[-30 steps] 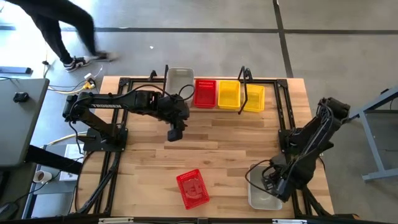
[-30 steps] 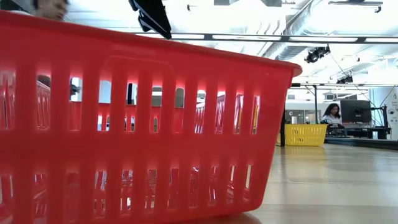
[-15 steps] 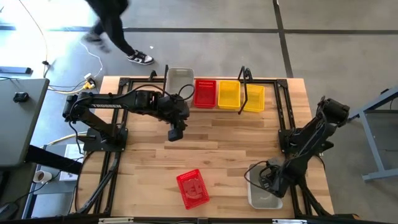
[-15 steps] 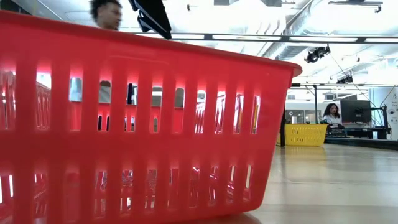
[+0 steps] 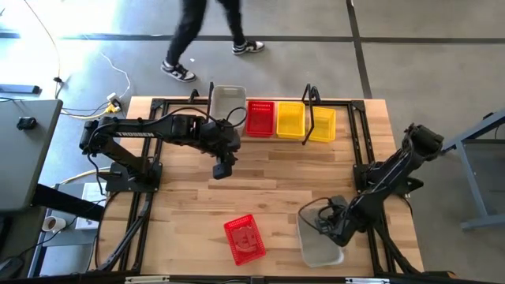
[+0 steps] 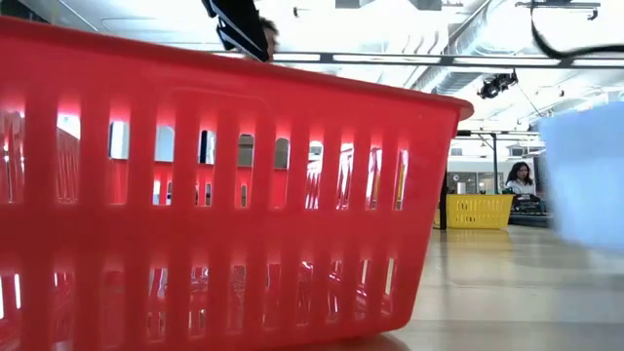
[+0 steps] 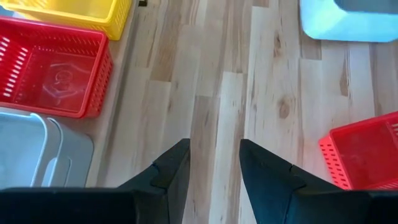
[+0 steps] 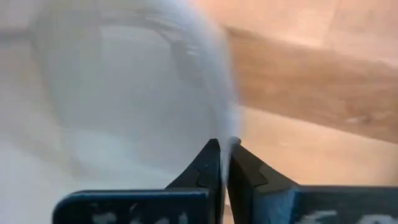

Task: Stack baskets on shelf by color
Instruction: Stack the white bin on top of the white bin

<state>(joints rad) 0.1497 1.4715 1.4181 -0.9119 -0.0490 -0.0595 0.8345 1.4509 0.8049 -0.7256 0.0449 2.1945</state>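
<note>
A clear-grey basket (image 5: 318, 239) is at the near right of the table, blurred in the low view (image 6: 588, 180), with my right gripper (image 5: 332, 224) shut on its wall. On the shelf (image 5: 211, 93) at the far edge sit a clear-grey basket (image 5: 229, 100), a red one (image 5: 261, 117) and a yellow one (image 5: 290, 118). Another yellow basket (image 5: 322, 125) sits just right of the shelf's right upright. A loose red basket (image 5: 245, 238) rests on the table near the front edge. My left gripper (image 5: 223, 168) hangs open over bare wood in front of the shelf. My right gripper pinches the thin rim of the clear-grey basket's right wall (image 8: 227, 132), toward its far corner. One finger is inside the basket and one outside. The fingers (image 8: 208, 163) point almost straight down. Whether the basket's bottom is clear of the table I cannot tell.
A person walks on the floor beyond the far edge (image 5: 207, 35). Black arm frames run along both table sides (image 5: 144, 213) (image 5: 364, 134). The loose red basket fills most of the low view (image 6: 214, 195). Bare wood lies between my grippers.
My right gripper has shut on the clear-grey basket's wall and gone toward the table's left. The basket has come with it, away from the near right corner and into the low view. The person has walked rightward behind the table.
</note>
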